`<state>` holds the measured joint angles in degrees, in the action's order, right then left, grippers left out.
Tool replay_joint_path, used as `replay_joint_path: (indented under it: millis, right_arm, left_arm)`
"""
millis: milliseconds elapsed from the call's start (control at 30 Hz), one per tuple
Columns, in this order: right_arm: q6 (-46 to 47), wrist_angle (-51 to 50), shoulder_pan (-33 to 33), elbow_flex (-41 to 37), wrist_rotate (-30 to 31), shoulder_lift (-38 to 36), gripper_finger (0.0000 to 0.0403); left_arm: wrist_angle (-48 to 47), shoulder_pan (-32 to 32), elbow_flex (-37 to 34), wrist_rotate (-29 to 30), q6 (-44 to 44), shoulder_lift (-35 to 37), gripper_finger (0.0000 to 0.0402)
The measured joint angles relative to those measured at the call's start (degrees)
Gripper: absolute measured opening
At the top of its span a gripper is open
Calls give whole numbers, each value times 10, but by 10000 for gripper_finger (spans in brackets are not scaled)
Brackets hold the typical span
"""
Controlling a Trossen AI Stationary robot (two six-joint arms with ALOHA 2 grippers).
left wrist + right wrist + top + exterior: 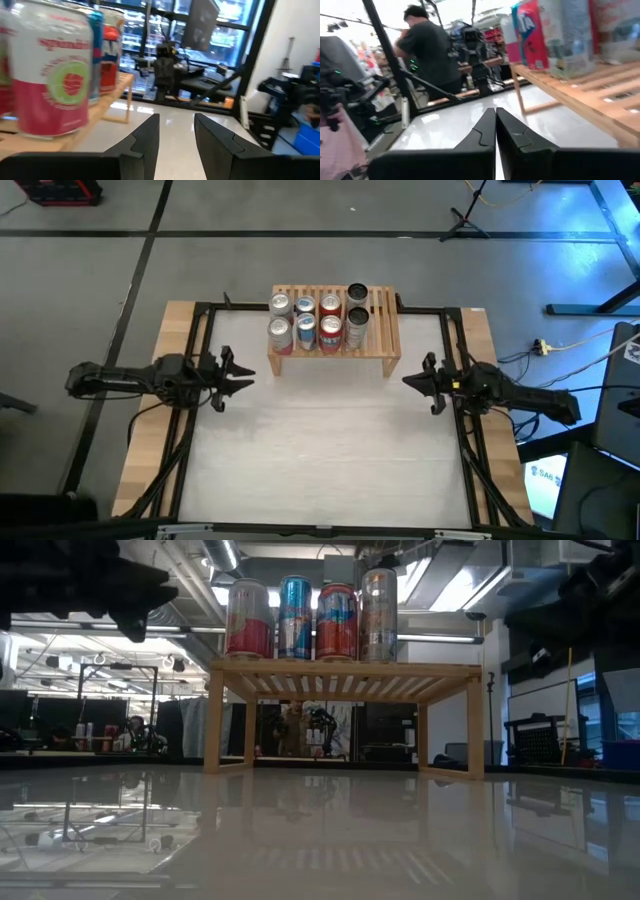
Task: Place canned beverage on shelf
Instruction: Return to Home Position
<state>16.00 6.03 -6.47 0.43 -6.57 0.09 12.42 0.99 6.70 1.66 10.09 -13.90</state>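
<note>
I see the shelf upper centre between my tools: left tool parted, empty; right tool pinched closed.

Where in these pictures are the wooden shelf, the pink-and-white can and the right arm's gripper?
shelf (340,668): low view, front edge of its top.
pink-and-white can (55,75): left wrist view, middle of its label.
right gripper (495,117): right wrist view, where its shut tips meet.
</note>
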Motion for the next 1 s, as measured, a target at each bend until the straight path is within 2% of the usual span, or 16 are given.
replay_joint_path:
  millis: [100,200,267,433,533,600,733,800,1000]
  right_arm:
    - [-2,-5,-14,0,6,0,3]
    - [-2,-17,-37,0,10,1,3]
    - [-2,-15,-52,0,0,0,3]
    - [-3,-14,-82,0,-59,0,3]
    - [-3,-16,-86,0,-110,1,3]
    - [1,-20,-85,0,-100,0,3]
    - [23,-34,-86,0,-10,1,3]
    - [30,-40,-86,0,12,1,3]
    - [34,-37,-85,0,-8,2,3]
  left_arm:
    - [0,0,-12,23,13,19,117]
    - [35,0,-61,22,35,48,117]
    - [20,0,-62,31,46,66,117]
    - [3,0,-63,41,29,102,117]
    - [-58,0,-63,33,56,130,117]
    - [-65,0,-63,48,61,138,117]
    - [-87,0,-63,94,47,138,117]
    - [-100,0,-63,101,49,137,117]
    - [-101,0,-63,95,38,138,117]
